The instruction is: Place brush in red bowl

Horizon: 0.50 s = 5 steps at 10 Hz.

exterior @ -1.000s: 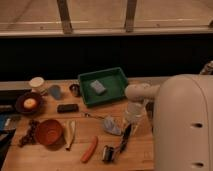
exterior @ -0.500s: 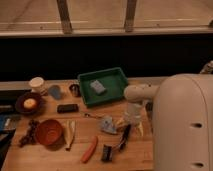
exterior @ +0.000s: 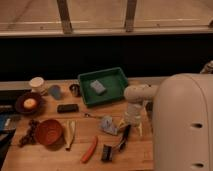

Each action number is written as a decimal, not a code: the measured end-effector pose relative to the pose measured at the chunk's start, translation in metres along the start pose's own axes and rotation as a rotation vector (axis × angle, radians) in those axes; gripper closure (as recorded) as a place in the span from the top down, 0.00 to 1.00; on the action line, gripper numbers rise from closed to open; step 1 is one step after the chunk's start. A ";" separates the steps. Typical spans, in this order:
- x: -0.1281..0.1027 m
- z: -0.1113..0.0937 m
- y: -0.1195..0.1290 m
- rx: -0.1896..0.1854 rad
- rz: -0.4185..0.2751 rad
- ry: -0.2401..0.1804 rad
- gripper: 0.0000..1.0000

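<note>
My pale white gripper (exterior: 129,125) hangs low over the tan wood table (exterior: 85,125) beside the black brush (exterior: 119,143), near the reddish-orange red bowl (exterior: 49,132), a green tray (exterior: 114,80) holding a grey-blue block (exterior: 98,87), a dark brown bowl (exterior: 21,108) with a yellow ball (exterior: 30,103), and an orange-red stick (exterior: 90,149).

Green tray (exterior: 116,84) with grey sponge (exterior: 98,87), orange-red stick (exterior: 90,149)

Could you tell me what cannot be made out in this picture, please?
Camera view:
Upper end of the slim black-handled brush: covered by the gripper hanging over it near the robot's white body; contact unclear.
Right part of the wooden table: hidden behind that body.
Dark items at the left edge: cut off by the frame.
Small dark clump beside the round red bowl: too small to identify.
</note>
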 end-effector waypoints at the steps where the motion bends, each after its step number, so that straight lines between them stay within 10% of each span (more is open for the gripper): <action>1: 0.000 0.001 -0.001 0.000 0.004 0.000 0.41; 5: 0.000 -0.002 -0.001 0.003 0.006 -0.008 0.05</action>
